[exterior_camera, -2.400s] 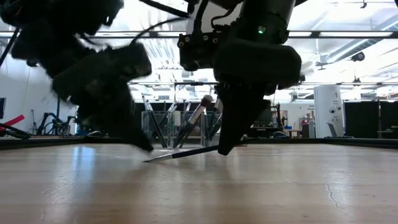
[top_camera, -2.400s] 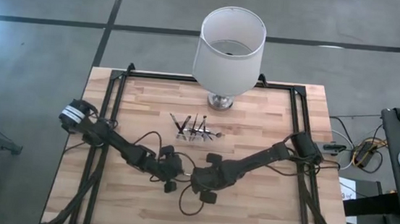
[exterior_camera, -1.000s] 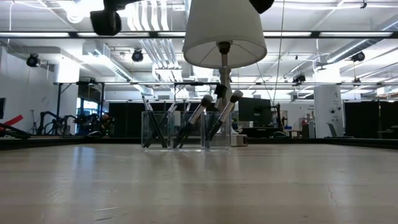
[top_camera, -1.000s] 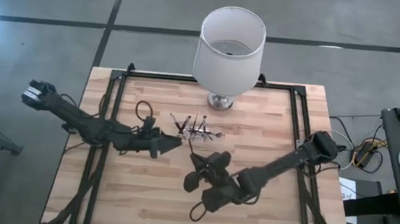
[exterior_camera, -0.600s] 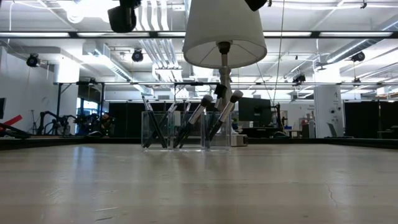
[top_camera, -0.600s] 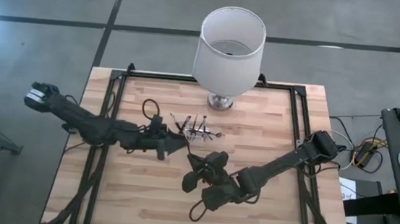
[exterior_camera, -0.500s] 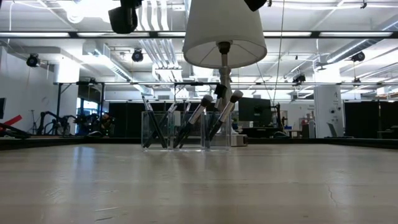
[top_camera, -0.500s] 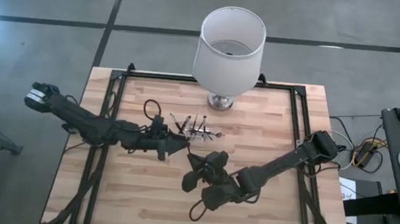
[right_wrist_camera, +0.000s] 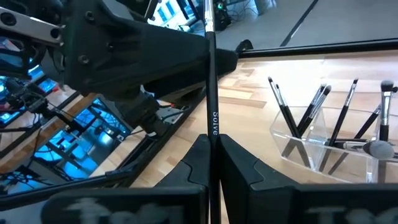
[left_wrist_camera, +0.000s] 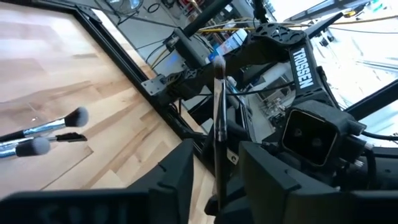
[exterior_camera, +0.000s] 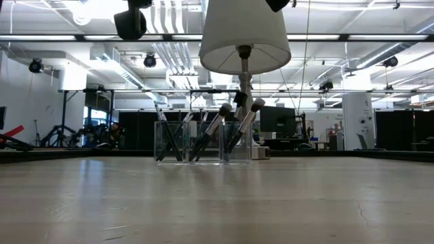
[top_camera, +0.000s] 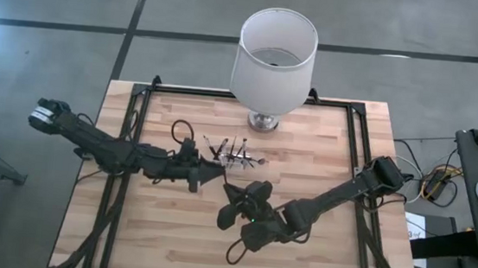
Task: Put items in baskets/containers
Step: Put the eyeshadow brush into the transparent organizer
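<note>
Wooden table [top_camera: 299, 243], clear holder [exterior_camera: 203, 142], lamp [top_camera: 274, 55]

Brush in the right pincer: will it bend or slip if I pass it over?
Probably stiff: the brush stands straight out of the right pincer. Likely light, being so thin. Its glossy round handle could slip or swivel.

Brush [left_wrist_camera: 218, 118] btwn, maybe touching, fingers [left_wrist_camera: 177, 180]

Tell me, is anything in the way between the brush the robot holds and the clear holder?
Nothing visible lies between them. The right end effector grips the brush; the clear holder stands close by across bare table. The left end effector flanks the brush's far part, beside that path.
</note>
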You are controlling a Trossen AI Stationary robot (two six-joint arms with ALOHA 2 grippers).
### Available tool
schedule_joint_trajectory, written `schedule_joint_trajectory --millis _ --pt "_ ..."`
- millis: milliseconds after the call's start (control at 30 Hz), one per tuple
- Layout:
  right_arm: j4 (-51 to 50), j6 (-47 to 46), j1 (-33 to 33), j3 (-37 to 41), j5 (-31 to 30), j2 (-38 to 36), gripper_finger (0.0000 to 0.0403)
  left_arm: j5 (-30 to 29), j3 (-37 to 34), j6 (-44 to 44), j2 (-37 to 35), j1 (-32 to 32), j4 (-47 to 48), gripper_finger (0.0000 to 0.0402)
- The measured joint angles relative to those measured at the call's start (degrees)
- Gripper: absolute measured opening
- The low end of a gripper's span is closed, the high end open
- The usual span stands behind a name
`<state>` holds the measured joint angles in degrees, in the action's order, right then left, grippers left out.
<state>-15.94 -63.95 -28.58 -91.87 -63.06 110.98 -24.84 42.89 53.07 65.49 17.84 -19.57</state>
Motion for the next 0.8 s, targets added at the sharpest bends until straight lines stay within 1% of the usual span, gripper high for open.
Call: schedule_joint_trajectory --millis 300,367,467,600,700,800 --pt "0.12 0.07 0.33 0.02 1.67 0.0 0.0015 -0.17 0.0 -3.63 0.02 -0.37 -0.06 0.0054" --pt "0.25 0.05 0.43 0.02 1.6 0.0 0.0024 -0.15 0.0 -4.44 0.02 -0.38 -0.22 0.0035" --pt "0.3 1.02 0.66 0.06 1.54 0.0 0.0048 -0.1 0.0 -5.0 0.02 -0.36 -0.17 0.0013" --pt "0.2 1.14 1.1 0.06 2.17 0.0 0.0078 -0.04 0.0 -7.24 0.04 -0.38 0.1 0.001" --pt "-0.07 2.16 1.28 0.06 5.76 0.0 0.0099 0.42 0.0 -9.52 -0.08 -0.37 1.81 0.001" --pt "-0.3 3.62 0.94 0.06 8.29 -0.22 0.012 2.27 0.0 -14.22 -0.57 -0.39 5.56 0.001"
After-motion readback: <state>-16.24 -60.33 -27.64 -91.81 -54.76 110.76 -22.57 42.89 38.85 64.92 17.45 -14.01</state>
